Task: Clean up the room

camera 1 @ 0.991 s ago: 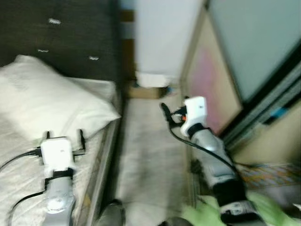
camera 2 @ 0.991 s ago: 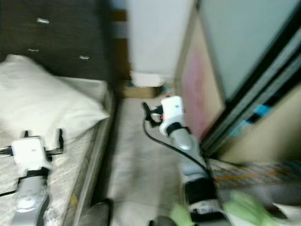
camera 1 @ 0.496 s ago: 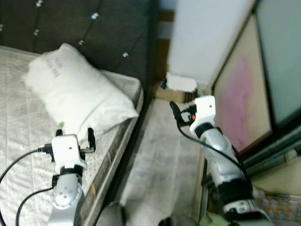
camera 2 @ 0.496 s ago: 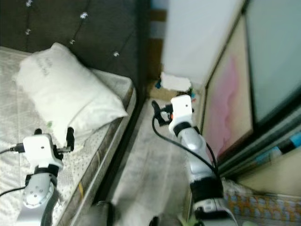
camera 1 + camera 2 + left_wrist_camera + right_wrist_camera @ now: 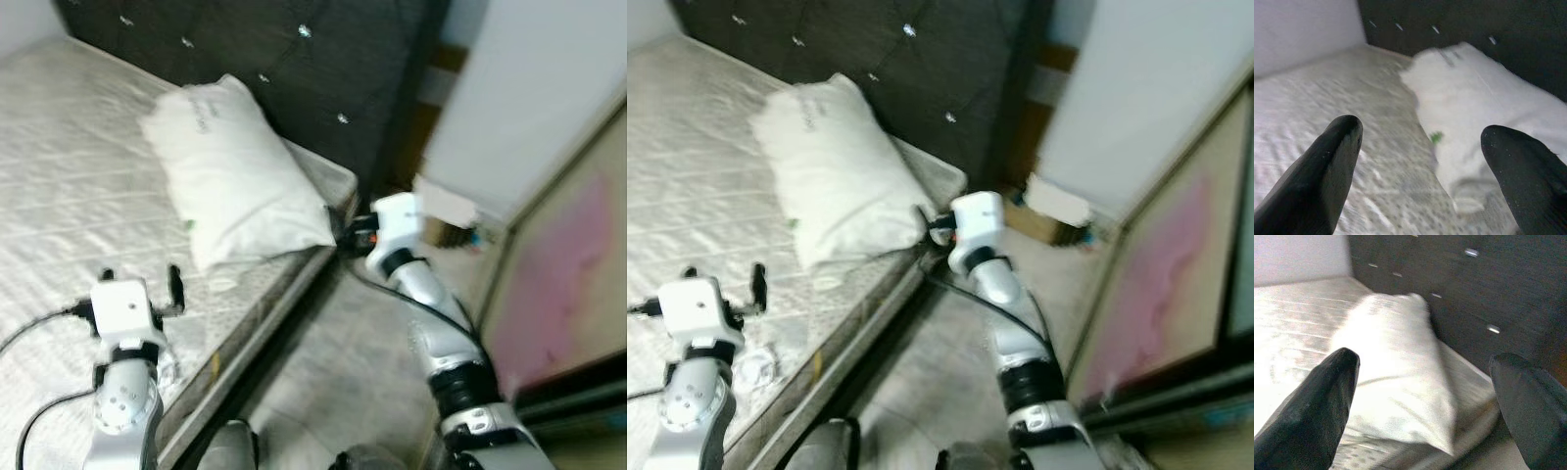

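- Pale quilted fabric covers the bed (image 5: 69,147), the largest thing here; its mattress runs from the near left up to the headboard and carries no sheet.
- Dark tufted padding with small shiny buttons makes up the headboard (image 5: 294,69), which stands upright at the far end of the bed.
- Grey tiled floor (image 5: 362,362) lies along the right side of the bed, between the bed edge and a pinkish wall panel (image 5: 558,284).
- A white wall or door (image 5: 529,88) rises beyond the floor strip, to the right of the headboard.
- A white pillow (image 5: 240,186) lies on the bed against the headboard, close to the bed's right edge, one corner reaching almost to that edge.
- A small brown box with a white top (image 5: 1053,211) sits on the floor past the bed's far right corner; blur hides its details.
- The right gripper (image 5: 1425,382) is held out just off the bed's right edge, level with the pillow's near corner, its two black fingers (image 5: 1312,406) spread wide and holding nothing.
- The left gripper (image 5: 1420,166) hovers over the mattress on the near side of the pillow, fingers (image 5: 1327,166) spread wide apart and empty.
- A small crumpled whitish scrap (image 5: 754,369) lies on the bed near its right edge, beside the left arm.
- A tiny green speck (image 5: 1436,137) shows on the pillow close to its near edge.
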Robot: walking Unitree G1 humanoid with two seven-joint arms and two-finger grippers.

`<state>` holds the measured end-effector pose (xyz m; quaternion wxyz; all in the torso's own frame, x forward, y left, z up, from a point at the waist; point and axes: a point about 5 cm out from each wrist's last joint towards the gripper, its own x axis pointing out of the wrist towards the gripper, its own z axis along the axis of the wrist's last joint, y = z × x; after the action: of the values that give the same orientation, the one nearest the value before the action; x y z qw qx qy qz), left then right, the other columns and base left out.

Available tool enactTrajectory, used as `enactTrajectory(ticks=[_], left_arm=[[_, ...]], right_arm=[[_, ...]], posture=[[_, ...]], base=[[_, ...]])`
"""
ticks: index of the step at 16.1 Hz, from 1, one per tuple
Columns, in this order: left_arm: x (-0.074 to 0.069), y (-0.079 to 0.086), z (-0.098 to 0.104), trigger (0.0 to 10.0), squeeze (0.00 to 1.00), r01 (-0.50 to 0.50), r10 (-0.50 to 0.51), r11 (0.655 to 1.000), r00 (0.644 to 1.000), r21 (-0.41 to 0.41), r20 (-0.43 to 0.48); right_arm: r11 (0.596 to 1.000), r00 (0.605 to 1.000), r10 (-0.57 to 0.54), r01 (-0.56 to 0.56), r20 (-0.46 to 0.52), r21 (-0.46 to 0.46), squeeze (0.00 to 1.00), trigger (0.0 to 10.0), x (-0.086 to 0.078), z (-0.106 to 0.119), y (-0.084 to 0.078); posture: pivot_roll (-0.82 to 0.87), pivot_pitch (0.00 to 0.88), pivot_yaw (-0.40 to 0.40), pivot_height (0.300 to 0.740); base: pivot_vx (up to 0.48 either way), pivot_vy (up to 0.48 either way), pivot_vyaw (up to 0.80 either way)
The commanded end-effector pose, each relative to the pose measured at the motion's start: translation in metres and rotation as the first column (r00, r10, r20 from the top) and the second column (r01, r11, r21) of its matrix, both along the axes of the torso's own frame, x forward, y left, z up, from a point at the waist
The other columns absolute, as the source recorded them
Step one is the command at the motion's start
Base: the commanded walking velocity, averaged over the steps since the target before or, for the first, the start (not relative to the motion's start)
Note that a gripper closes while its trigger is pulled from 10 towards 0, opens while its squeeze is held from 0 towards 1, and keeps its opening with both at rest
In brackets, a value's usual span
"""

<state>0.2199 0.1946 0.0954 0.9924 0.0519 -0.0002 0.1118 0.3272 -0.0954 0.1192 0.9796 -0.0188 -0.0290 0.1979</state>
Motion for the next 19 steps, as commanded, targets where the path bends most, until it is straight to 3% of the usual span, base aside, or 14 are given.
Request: enactTrajectory(ticks=[1, 11, 14, 16, 19], left_arm=[[-0.0021, -0.0043, -0.0027, 10.0, 0.0, 0.015, -0.015, 1.0, 1.0, -0.008, -0.001], [-0.0033, -0.0042, -0.0025, 10.0, 0.0, 0.029, -0.029, 0.999, 1.0, -0.028, 0.007], [-0.004, -0.0038, -0.002, 10.0, 0.0, 0.005, -0.005, 1.0, 1.0, 0.004, -0.002], [-0.0055, -0.0016, -0.0035, 10.0, 0.0, 0.042, -0.041, 0.996, 0.999, -0.076, 0.018], [-0.0079, 0.0024, -0.0078, 10.0, 0.0, 0.021, -0.019, 0.995, 1.0, -0.093, 0.014]], right_arm=[[0.999, 1.0, 0.003, -0.003, 0.023, -0.036, 0.0, 10.0, -0.0012, -0.0008, -0.006], [0.999, 1.0, 0.019, -0.019, 0.023, -0.037, 0.0, 10.0, -0.0001, -0.001, -0.0028], [0.999, 1.0, 0.02, -0.019, 0.023, -0.037, 0.0, 10.0, -0.0001, -0.001, -0.0033], [0.999, 1.0, 0.022, -0.021, 0.022, -0.035, 0.0, 10.0, -0.0003, -0.0014, -0.0026], [0.999, 1.0, 0.02, -0.019, 0.023, -0.03, 0.0, 10.0, -0.0006, -0.0014, -0.002]], posture=[[0.02, 0.109, -0.079, 0.74], [0.02, 0.126, -0.084, 0.74], [0.01, 0.127, -0.083, 0.74], [0.01, 0.127, -0.083, 0.74], [0.01, 0.124, -0.08, 0.74]], base=[[0.0, 0.0, 0.8], [0.0, 0.0, 0.8], [0.0, 0.0, 0.8], [0.0, 0.0, 0.8], [0.0, 0.0, 0.8]])
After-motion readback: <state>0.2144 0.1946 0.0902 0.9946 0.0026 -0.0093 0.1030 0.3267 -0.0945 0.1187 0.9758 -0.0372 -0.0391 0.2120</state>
